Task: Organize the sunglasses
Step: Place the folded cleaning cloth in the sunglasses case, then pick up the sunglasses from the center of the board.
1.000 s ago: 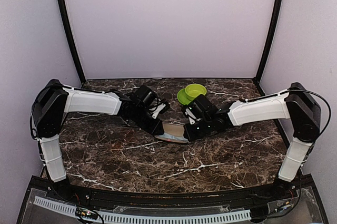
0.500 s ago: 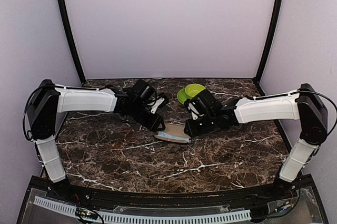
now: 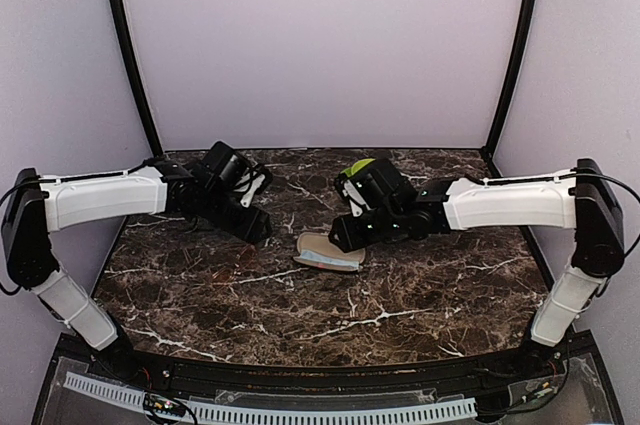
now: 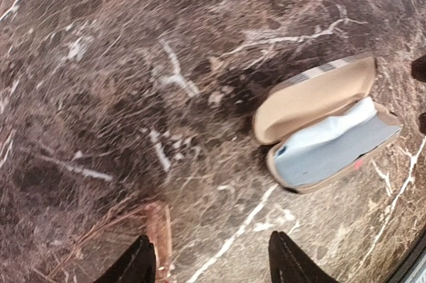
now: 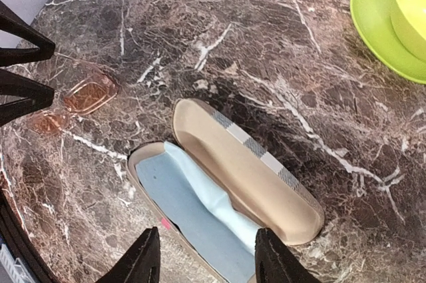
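Sunglasses show from right wrist, faintly from overhead.

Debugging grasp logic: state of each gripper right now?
Left gripper: open, holding nothing.
Right gripper: open, holding nothing.

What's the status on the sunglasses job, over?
Open and empty: left gripper, right gripper. Orange sunglasses on table beside left gripper; case open, cloth inside. Green bowl and plate well apart from case.
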Robot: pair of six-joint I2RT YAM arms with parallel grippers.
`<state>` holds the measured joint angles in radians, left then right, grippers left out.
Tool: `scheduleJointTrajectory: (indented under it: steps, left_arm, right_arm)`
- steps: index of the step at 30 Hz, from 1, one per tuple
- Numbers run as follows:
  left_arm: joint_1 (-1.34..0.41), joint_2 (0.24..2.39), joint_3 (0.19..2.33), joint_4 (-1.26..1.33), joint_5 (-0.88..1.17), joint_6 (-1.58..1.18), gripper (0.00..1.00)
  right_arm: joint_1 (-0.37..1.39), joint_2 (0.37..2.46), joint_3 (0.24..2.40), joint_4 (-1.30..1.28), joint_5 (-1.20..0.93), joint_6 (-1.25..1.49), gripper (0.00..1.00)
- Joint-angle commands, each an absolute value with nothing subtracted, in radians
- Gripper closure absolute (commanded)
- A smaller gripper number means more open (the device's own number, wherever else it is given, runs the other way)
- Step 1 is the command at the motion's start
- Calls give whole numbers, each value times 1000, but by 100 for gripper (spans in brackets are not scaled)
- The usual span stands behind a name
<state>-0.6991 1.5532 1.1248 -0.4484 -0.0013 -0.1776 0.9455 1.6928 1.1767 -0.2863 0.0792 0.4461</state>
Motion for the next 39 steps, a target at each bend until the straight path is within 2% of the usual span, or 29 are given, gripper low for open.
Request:
scheduleJointTrajectory:
  steps: [1, 7, 13, 26, 30, 39]
  left_arm:
    - [-624, 1496, 1056, -508, 49, -234, 40]
    - [-528, 1475, 987, -500, 178, -259, 37]
    - [-515, 1507, 943, -467, 274, -271, 37]
    - [-515, 1562, 921, -487, 210, -221, 41]
    - [-515, 1586, 923, -499, 198, -216, 45]
    - [-526, 1613, 912, -501, 195, -213, 62]
  right_arm:
    - [960, 1732, 1228, -250, 74, 425, 50]
    - [967, 1745, 1223, -233, 73, 421, 50]
    - [966, 1740, 1193, -203, 76, 433, 50]
    - [968, 1750, 1167, -173, 59, 454, 50]
    - [969, 1756, 1167, -169, 51, 457, 50]
    - [969, 1776, 1176, -170, 45, 455, 50]
